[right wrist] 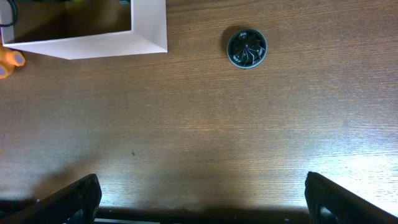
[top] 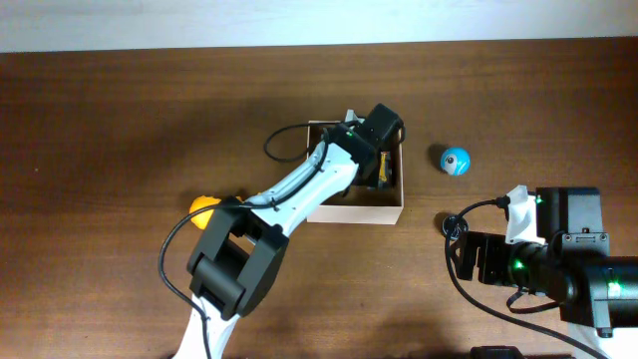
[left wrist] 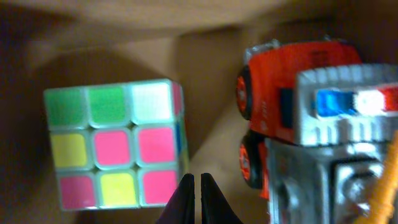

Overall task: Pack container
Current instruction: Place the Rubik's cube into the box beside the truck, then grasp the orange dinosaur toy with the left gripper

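The container [top: 351, 212], a shallow white-walled box with a tan inside, stands mid-table. My left gripper [top: 385, 150] reaches down into its middle. In the left wrist view the left gripper [left wrist: 194, 186] is shut with nothing between its tips, just above the tan floor [left wrist: 211, 68]. A Rubik's cube [left wrist: 115, 149] lies to its left and a red and silver toy vehicle [left wrist: 311, 118] to its right, both inside the box. My right gripper [right wrist: 199, 202] is open and empty over bare table, near the front right [top: 462, 249].
A small blue ball toy [top: 455, 160] lies right of the container. An orange toy [top: 204, 210] lies left of the box, partly under my left arm. The container's corner [right wrist: 93, 43] shows at the right wrist view's top left.
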